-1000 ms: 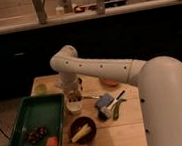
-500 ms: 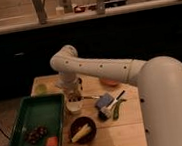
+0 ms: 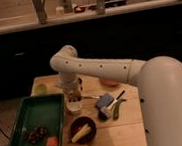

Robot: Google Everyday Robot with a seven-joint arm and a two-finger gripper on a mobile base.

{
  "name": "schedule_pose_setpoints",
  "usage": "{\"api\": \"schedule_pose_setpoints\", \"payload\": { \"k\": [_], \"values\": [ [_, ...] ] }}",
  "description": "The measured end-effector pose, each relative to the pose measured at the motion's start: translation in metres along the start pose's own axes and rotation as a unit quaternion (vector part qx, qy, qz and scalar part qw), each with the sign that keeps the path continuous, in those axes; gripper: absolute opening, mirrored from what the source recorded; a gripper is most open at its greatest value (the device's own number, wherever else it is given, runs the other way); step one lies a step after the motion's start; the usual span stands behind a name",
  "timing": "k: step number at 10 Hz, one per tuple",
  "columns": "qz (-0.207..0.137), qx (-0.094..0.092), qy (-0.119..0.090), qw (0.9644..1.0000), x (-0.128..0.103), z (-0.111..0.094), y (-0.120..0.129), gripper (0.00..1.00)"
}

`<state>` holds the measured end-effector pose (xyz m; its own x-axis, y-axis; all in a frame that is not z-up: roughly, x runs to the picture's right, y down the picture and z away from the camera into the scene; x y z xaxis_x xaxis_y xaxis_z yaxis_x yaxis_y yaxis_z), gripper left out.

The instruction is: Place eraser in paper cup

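Item: eraser. I cannot pick it out. It may sit between my fingers, but that spot is too dark to tell.

Item: paper cup [image 3: 74, 108]. White, upright on the bench [image 3: 123, 133], just beside the right edge of the green tray [image 3: 39, 113].

Item: end effector [image 3: 74, 96]. Clenched, pointing down, directly above the cup's mouth and close to it.

Step in hand, as I judge it: the drop over the cup. The next move calls for staying centred on the rim and releasing without tipping the light cup.

Nearby: black bowl [image 3: 89, 122] with yellow pieces, in front of the cup. A blue-grey block [image 3: 105, 101] lies to the right, apart from it.

Change since the earlier frames: none that I can see. My arm, the cup and the bowl sit as they did.
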<state>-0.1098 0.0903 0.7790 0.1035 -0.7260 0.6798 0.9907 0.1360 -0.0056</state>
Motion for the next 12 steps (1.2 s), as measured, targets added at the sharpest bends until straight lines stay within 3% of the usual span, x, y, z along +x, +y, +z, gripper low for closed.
{"api": "schedule_pose_setpoints", "payload": {
  "k": [12],
  "values": [
    [0.000, 0.005, 0.015, 0.9999, -0.0088, -0.0086, 0.0036, 0.00]
  ]
}}
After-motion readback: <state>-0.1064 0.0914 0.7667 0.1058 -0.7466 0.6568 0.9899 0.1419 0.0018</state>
